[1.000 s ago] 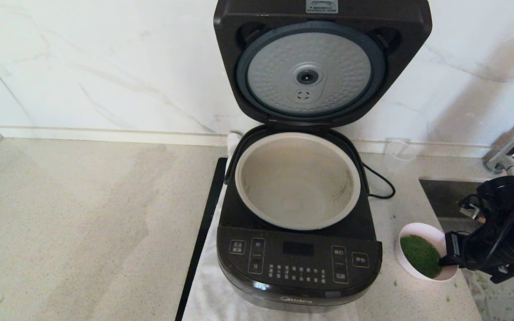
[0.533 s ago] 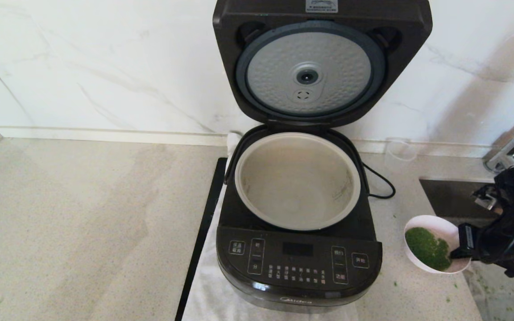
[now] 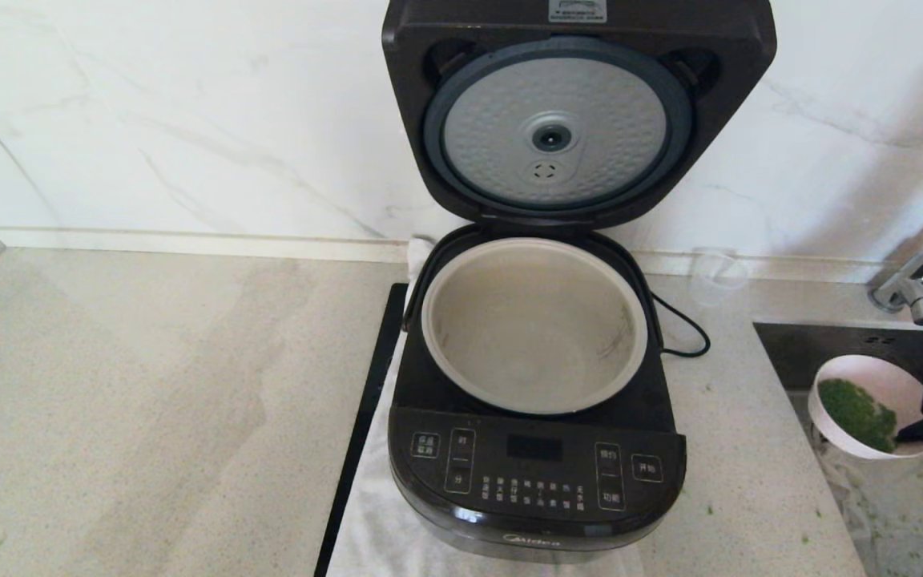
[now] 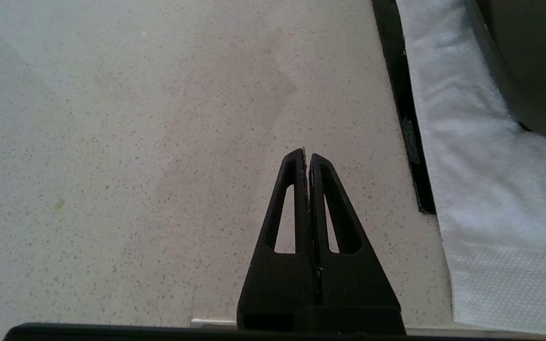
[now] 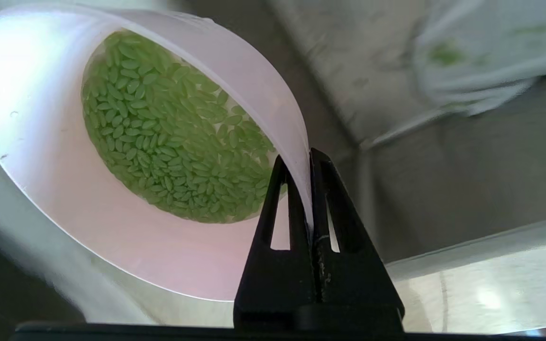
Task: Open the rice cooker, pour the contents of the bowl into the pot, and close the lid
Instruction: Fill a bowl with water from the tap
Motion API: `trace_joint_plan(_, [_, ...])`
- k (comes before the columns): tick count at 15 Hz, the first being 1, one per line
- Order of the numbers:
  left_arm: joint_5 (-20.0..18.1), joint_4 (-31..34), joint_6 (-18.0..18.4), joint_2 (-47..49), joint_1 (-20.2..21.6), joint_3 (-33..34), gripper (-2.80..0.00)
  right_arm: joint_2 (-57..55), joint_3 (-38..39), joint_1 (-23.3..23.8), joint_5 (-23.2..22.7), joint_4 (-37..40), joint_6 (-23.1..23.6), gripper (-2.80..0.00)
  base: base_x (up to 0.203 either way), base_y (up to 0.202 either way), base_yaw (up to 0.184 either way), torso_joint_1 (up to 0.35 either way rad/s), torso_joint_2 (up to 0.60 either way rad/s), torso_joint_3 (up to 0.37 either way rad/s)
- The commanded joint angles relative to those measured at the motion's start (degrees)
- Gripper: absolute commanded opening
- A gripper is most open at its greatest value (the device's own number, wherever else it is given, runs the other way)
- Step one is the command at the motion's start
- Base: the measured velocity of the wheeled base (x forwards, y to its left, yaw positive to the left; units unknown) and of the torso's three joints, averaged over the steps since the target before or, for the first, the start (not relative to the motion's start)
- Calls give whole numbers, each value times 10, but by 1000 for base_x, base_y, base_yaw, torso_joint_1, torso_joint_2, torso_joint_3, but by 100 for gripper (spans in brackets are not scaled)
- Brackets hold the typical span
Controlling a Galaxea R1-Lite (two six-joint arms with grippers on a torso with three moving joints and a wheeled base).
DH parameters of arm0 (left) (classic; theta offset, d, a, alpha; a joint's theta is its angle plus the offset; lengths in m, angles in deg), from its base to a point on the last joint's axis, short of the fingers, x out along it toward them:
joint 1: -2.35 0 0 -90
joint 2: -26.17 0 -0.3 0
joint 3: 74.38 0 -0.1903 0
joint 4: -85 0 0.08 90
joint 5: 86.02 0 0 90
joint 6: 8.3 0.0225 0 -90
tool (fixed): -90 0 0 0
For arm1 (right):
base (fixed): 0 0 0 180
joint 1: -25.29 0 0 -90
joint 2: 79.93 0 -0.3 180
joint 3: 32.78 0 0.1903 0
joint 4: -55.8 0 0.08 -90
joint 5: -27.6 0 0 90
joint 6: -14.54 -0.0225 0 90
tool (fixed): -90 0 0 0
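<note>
Clamped tight, my right gripper [image 5: 310,158] pinches the rim of the small white bowl w/ pale pink inside [image 5: 40,142], green grain-like bits [image 5: 168,137] just beside my fingertips; left gripper [image 4: 307,156] shut, holding nothing.

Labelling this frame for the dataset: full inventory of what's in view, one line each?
Glossy black rounded-square rice cooker: 1, black, centre of counter on a white cloth.
Hinged black lid: 1, dimpled silver underside, standing open against the wall.
Round beige-silver metal inner pot: 1, inside the cooker, looks empty.
Small round bowl: 1, pink inside, white outside, lifted over the sink at right.
Green grain-like contents: one heap, bright green, in the bowl.
Small clear plastic cup: 1, clear, by the wall right of the cooker.
Dark sink: 1, far right.
Chrome tap: 1, above the sink.
Speckled beige countertop: 1.
White cloth: 1, under the cooker.
Right gripper: black, shut on the bowl's rim.
Left gripper: black, shut, above bare counter left of the cloth.
</note>
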Motion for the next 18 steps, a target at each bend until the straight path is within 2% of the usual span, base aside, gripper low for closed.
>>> trace_joint_plan(1, [0,0,1,-1,0,0,-280,-39,-26,72,-7,1,0,-280,0,0,0,0,0,0])
trace_joint_plan(4, [0,0,0,-1,1,0,-280,-86,-63,154,-35,0,9,-280,0,0,0,0,0,0])
trace_joint_plan(8, [0,0,1,-1,0,0,-280,-153,-126,228,-50,2,11,-280,0,0,0,0,0,0])
trace_joint_plan(12, [0,0,1,-1,0,0,-280,-200,-185,270,-84,19,11,-280,0,0,0,0,0,0])
trace_joint_plan(15, [0,0,0,-1,0,0,-280,-247,-261,288,-99,68,5,-280,0,0,0,0,0,0])
trace_joint_plan(18, [0,0,1,-1,0,0,-280,-291,-328,297,-139,123,1,-280,0,0,0,0,0,0])
